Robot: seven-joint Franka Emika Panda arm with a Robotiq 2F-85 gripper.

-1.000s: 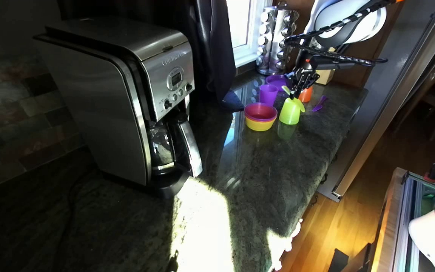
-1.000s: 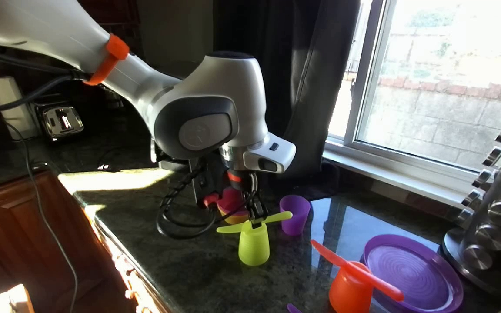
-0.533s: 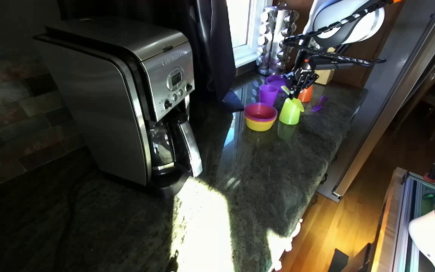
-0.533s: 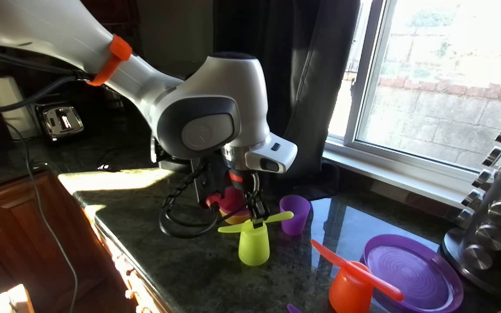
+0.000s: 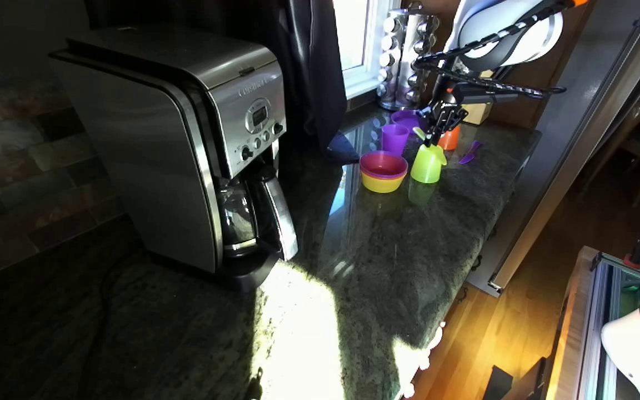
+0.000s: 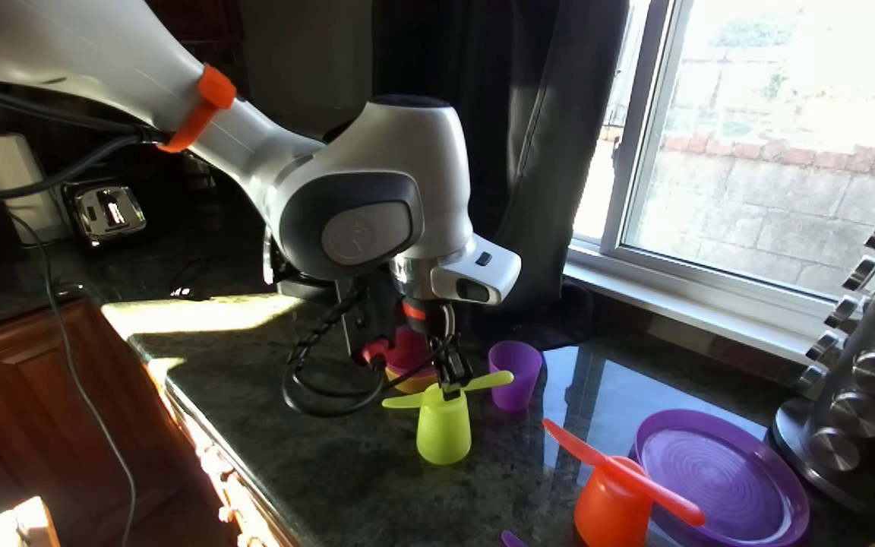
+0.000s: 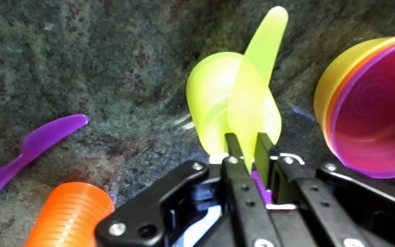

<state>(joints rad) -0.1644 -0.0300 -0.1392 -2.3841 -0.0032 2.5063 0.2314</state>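
Yellow-green knife (image 7: 261, 68) sits pinched in the hand (image 7: 246, 140) — over the cup (image 7: 211, 92).

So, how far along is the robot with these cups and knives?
Looks done: the orange knife lies across the upside-down orange cup. In hand: the gripper pinches the green knife over the upside-down green cup; whether it rests there is unclear. Perhaps left: the purple knife lying apart from the upright purple cup.
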